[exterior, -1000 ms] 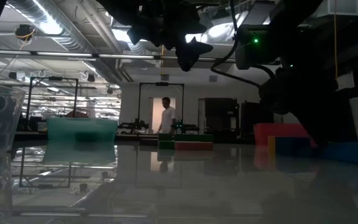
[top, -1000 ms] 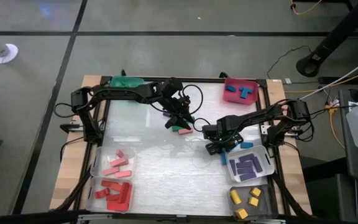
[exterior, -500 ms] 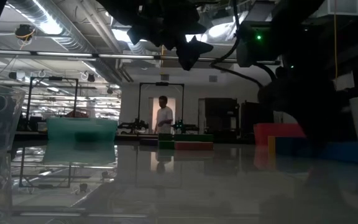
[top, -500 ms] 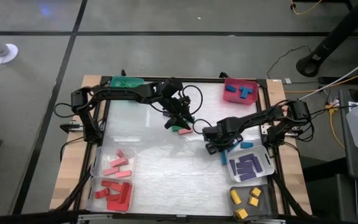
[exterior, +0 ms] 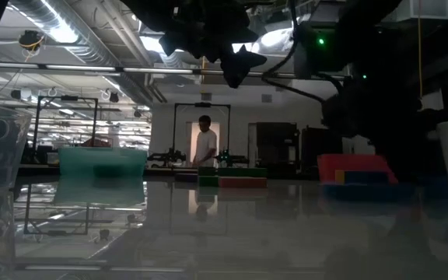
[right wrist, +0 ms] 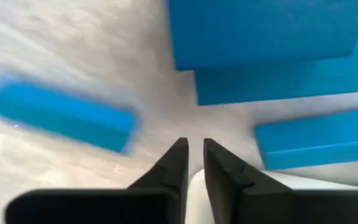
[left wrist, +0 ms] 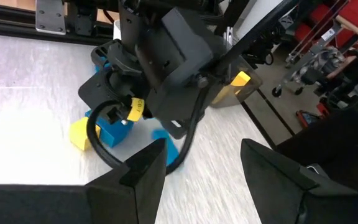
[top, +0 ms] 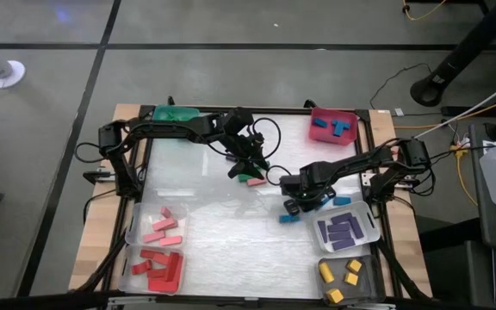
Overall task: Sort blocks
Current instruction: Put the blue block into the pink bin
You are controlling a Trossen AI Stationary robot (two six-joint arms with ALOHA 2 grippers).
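The right gripper [top: 293,205] is hanging right of the table's [top: 213,232] middle with its fingers pressed together on nothing, so the blue blocks [right wrist: 64,117] are lying loose around it, unsorted. The left gripper [top: 246,169], half open, is waiting over the green and pink blocks [top: 253,181] near the middle.

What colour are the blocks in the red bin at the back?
Blue blocks, seen best in the high view.

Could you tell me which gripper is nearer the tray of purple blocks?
The right gripper is nearer, just beside the purple tray toward the table's middle. The left gripper hangs farther off, above the green and pink blocks.
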